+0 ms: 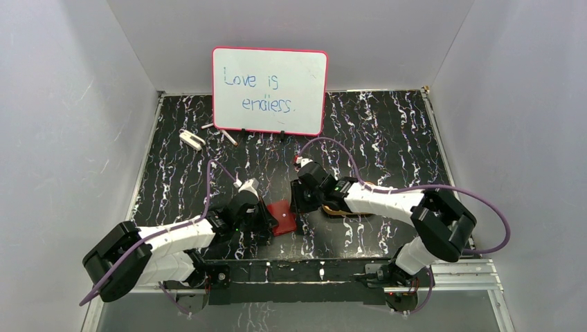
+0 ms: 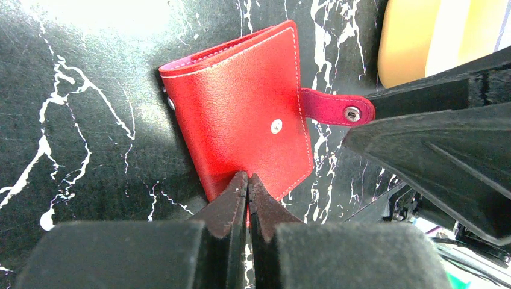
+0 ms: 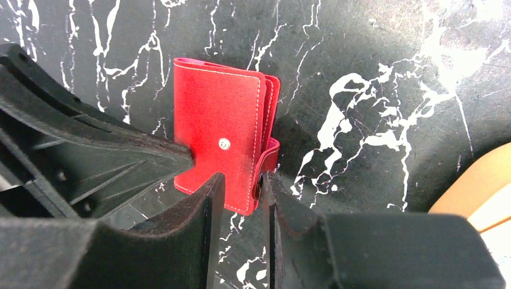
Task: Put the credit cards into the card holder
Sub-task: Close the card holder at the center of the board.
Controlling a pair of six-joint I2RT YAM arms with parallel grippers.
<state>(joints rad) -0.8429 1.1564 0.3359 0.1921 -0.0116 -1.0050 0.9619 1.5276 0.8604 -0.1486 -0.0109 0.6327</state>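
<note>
Your left hand pinches the folded card holder, your right hand is loose; no cards look in yet

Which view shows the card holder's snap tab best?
Left wrist: the snap tab sticks out flat from the card holder, with its metal stud plainly visible. The right wrist shows it only edge-on, curled at the holder's side. From the top camera the holder is a small red patch; the tab cannot be made out.
</note>
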